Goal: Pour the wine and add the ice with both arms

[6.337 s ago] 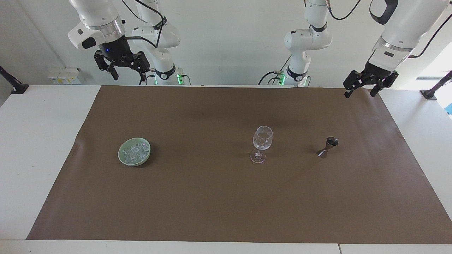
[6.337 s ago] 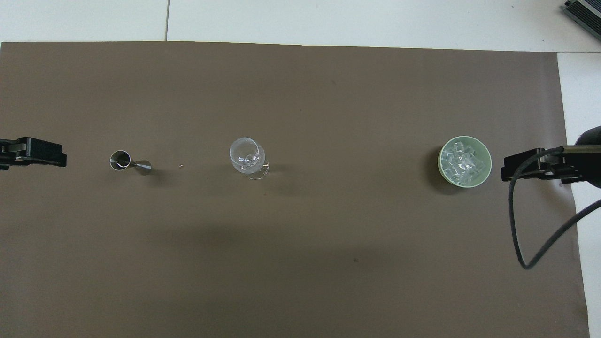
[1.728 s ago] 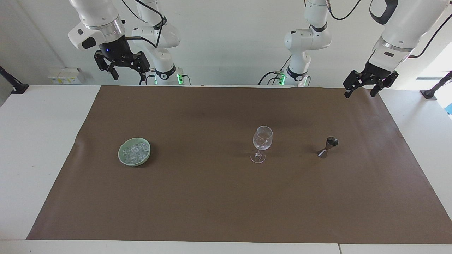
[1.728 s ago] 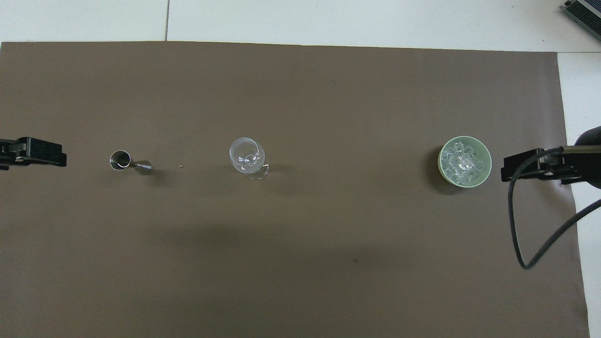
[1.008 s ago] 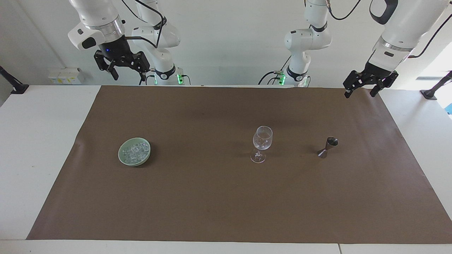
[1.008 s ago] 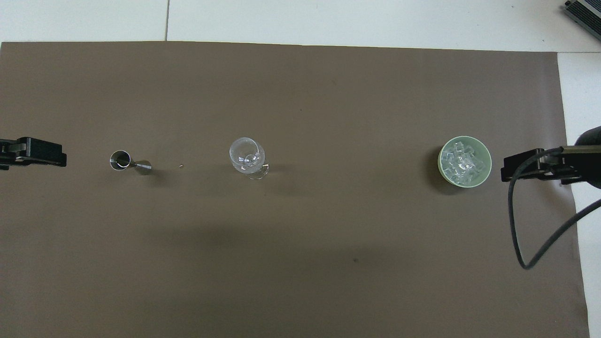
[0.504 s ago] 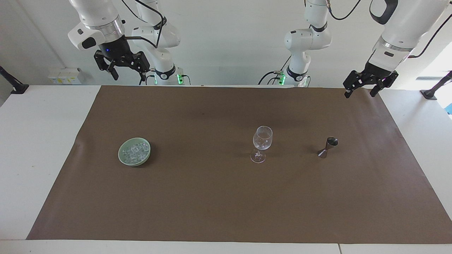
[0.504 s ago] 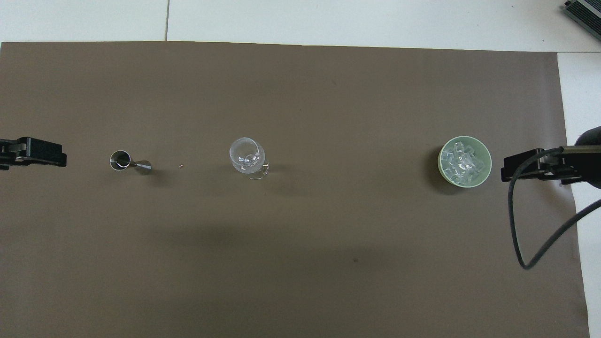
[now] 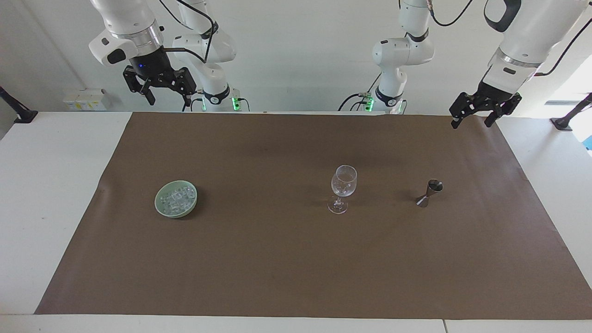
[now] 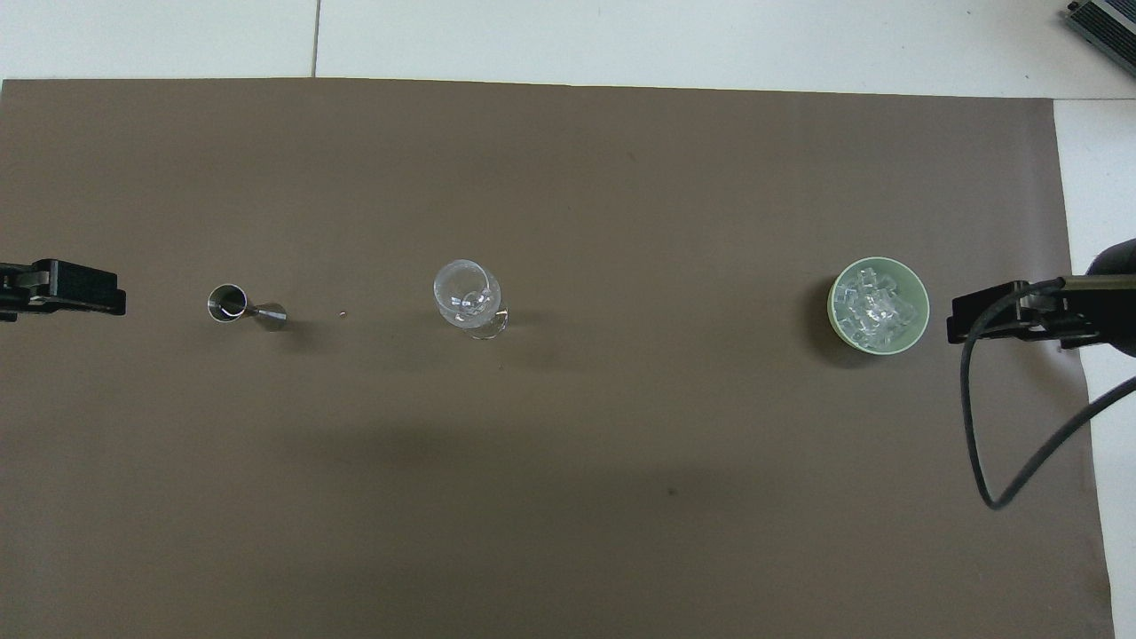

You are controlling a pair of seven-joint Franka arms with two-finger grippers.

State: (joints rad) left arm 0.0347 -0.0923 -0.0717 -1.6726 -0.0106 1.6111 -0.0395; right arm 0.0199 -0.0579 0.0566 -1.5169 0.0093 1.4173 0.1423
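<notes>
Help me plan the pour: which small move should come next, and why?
Probably lower the left gripper toward the jigger: it hangs open above that end, holding nothing, and the wine glass looks empty. The right gripper waits open above the ice bowl's end.

One wine glass (image 9: 343, 187), one jigger (image 9: 429, 192), one green bowl (image 9: 159, 207), many ice cubes (image 9: 177, 198), two arms (image 9: 127, 27).

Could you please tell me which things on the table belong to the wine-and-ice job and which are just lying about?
Job: wine glass, jigger, ice in the green bowl, left gripper, right gripper.

Lying about: brown mat, small crumb between jigger and glass.
</notes>
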